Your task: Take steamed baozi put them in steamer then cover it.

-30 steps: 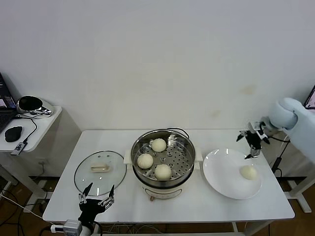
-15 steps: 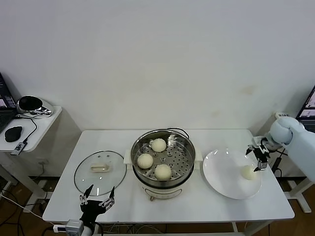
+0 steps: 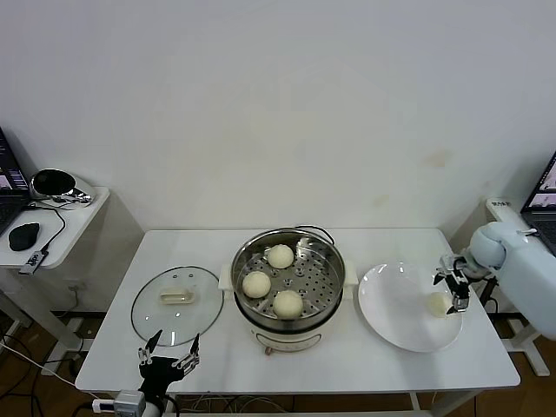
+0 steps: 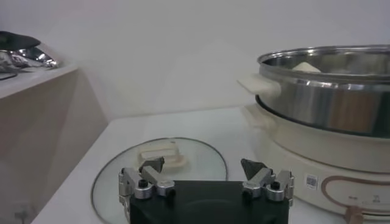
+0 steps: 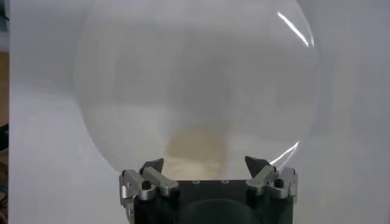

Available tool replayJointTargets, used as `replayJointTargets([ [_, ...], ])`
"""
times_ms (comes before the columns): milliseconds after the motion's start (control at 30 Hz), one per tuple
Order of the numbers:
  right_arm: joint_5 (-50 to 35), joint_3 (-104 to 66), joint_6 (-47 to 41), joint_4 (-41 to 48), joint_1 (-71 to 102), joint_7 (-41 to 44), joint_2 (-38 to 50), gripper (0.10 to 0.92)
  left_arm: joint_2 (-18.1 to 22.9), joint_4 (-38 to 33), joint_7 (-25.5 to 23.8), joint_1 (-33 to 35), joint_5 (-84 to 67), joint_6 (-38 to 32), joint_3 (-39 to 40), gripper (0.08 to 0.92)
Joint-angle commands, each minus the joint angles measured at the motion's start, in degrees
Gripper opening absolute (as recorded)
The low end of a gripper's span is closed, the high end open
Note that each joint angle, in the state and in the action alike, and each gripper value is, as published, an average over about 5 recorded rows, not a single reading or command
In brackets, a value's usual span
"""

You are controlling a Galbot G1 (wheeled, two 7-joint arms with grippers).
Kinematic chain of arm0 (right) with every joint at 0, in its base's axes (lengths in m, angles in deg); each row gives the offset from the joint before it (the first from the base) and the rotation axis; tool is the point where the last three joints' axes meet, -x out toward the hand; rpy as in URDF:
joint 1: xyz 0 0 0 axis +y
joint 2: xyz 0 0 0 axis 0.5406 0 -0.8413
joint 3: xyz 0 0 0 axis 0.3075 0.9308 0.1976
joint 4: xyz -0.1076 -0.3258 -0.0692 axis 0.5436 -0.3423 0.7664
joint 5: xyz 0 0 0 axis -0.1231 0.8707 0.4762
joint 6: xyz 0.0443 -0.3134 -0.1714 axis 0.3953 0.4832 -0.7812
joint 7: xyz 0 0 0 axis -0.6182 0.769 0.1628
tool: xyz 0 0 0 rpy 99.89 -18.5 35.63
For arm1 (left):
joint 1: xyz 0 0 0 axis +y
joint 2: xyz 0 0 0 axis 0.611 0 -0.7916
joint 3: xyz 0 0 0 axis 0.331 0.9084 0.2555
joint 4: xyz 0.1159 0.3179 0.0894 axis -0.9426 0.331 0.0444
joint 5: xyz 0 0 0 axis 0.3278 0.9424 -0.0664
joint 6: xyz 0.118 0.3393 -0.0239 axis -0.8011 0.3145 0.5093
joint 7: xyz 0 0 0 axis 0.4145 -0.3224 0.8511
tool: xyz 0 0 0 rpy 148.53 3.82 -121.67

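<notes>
So the white surface [image 3: 365, 356] has the steamer [image 3: 287, 291] sitting in the middle with three steamed baozi [image 3: 287, 303] already on its perforated tray, same as a second ago. The glass lid [image 3: 177, 305] lies flat to the steamer's left and the white plate [image 3: 395, 317] to its right, neither shifted. The fourth bun [image 3: 439, 304] is on the plate's far right side. What changed: the right gripper [image 3: 453, 289] was up beyond the plate's back edge and has dropped down right over that bun, jaws spread wide, not closed on it yet. The left gripper [image 3: 169, 353] sits at the front edge near the lid, also wide open, basically where it was.
</notes>
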Motion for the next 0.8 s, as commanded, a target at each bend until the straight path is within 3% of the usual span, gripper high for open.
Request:
replayJointTargets([
  [33,1.96,-1.14,-0.25,1.37,1.44,-1.69,-1.13,0.823,0.15,0.51,-0.01,-0.06,0.04,-0.02,0.17,0.823],
  [633,2.69,-1.45,-0.4,2.64,1.55,-1.23,-3.12,0.823,0.18,0.8,-0.07,-0.27,-0.15,0.05,0.09,0.823],
  [800,2.6,-1.66,-0.4,2.59,1.57,-1.25,-2.74,0.752,0.2,0.99,-0.05,-0.43,-0.15,0.04,0.19,0.823],
])
